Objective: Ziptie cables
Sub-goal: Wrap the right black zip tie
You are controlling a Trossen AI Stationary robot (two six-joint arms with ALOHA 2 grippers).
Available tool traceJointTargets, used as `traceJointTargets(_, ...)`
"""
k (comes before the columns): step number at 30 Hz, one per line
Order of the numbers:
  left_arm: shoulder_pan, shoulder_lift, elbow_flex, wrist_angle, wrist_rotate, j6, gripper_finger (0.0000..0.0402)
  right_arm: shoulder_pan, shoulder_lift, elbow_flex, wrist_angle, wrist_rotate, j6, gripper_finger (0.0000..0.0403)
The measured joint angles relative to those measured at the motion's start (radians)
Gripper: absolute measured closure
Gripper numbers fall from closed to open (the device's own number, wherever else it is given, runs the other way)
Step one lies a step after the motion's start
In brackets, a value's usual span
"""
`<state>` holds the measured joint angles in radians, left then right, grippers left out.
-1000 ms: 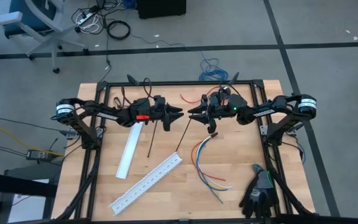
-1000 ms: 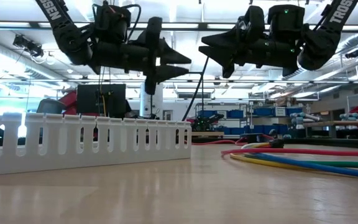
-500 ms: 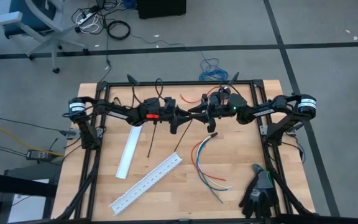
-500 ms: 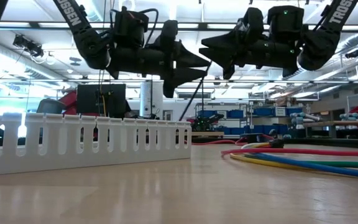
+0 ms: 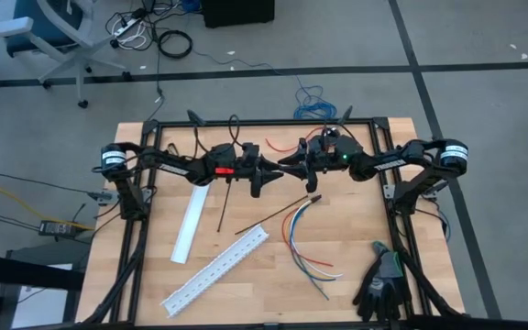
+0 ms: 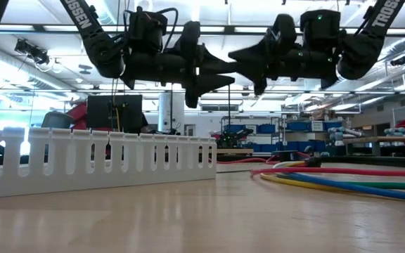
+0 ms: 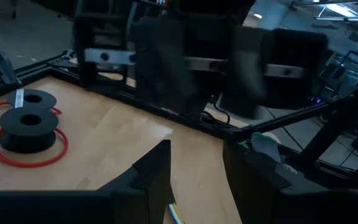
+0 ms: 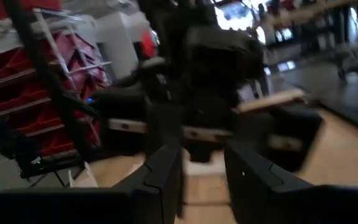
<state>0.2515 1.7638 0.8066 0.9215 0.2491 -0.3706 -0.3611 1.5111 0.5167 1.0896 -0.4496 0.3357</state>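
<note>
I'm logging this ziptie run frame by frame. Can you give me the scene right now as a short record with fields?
cables: bunch of coloured wires lying loose on the table, no tie on them
zip tie: thin black strip slanting near the cables' black end; a second strip left of it
left gripper: raised mid-table, fingers apart
right gripper: raised, tip to tip with the left one
others: white slotted duct, gloves

Curved multicolor cables [image 5: 302,240] flat, table's right

The left gripper [image 5: 270,171] has moved toward the right gripper [image 5: 285,163]; a black strip [image 5: 278,214] now lies flatter.
</note>
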Motion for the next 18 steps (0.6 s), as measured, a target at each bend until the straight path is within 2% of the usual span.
traceJointTargets(5, 0.009, -0.001, 0.0, -0.097, -0.001, 0.031, 0.0245, -0.081, -0.097, 0.0, -0.345, 0.021, -0.015, 0.03)
traceJointTargets(9, 0.01, -0.001, 0.016, -0.218, -0.028, 0.084, 0.0245, -0.102, -0.229, 0.0, -0.653, 0.155, -0.091, 0.0317)
traceJointTargets(13, 0.008, 0.01, 0.1, -0.382, -0.081, 0.158, 0.0245, -0.091, -0.367, 0.0, -0.886, 0.284, -0.12, 0.0331)
traceJointTargets(18, -0.015, 0.099, 0.237, -0.566, -0.108, 0.213, 0.0245, -0.073, -0.51, 0.0, -1.058, 0.35, -0.102, 0.0336)
